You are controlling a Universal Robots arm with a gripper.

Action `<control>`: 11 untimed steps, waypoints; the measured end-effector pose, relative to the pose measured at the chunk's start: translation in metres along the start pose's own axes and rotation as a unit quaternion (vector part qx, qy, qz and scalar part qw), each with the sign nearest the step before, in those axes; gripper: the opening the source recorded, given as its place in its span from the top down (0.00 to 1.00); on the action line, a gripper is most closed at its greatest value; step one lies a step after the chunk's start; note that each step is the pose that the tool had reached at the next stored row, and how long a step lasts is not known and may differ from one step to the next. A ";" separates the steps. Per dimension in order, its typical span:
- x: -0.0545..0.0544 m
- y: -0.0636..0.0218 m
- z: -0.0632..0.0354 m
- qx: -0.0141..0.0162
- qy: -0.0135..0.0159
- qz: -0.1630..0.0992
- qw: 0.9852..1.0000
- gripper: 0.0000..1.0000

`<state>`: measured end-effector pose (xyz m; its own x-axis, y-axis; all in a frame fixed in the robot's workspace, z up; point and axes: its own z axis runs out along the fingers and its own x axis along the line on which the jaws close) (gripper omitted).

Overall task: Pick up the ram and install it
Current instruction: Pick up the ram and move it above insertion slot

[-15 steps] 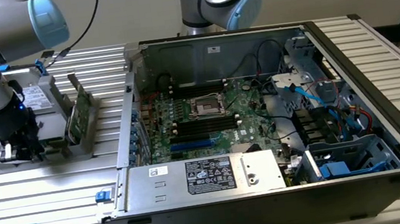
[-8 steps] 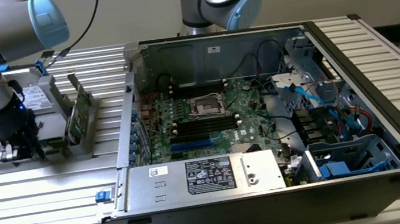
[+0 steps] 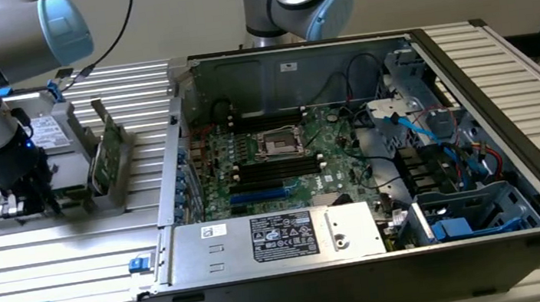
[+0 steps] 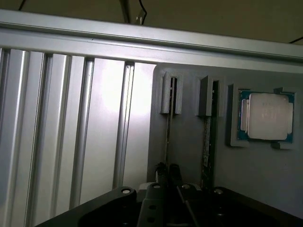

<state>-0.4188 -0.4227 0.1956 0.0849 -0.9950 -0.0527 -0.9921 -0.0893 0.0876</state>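
**Pinching the ram by its thin edge, with little room for error**

My gripper [image 4: 167, 172] is closed on the ram [image 4: 169, 137], a fingertip pressed to either face of the stick. The ram stands on edge in its groove in the grey holder [image 4: 189, 156]. In the exterior view that holder sits on the slatted table [image 3: 75, 244] at about nine o'clock from the open computer case [image 3: 369, 285]. The ram is therefore not yet lifted, and it is well apart from the black memory slots [image 3: 278, 169] on the motherboard [image 3: 336, 143].

My first worry is balance. My own palm hides how far the stick runs beneath me, so I cannot tell whether I hold it at its middle. If my hold is off-centre, the stick could tip as it rises. The far end could then jam in the holder's end guide and drag the whole holder up with it.

My second worry is the grip itself. The contact is narrow and the faces are smooth, so any jolt could let the stick rotate or slide between my fingertips.

My third worry is the neighbours. A second stick [image 4: 207, 142] stands just beside mine, with the processor [image 4: 267, 116] beyond it. A sideways drift while lifting could knock the second stick.
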 end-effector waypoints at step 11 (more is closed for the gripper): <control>0.000 -0.0002 -0.0011 0.000 0.000 0.000 1.000 0.87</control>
<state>-0.4185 -0.4227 0.1967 0.0845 -0.9950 -0.0528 -0.9921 -0.0889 0.0883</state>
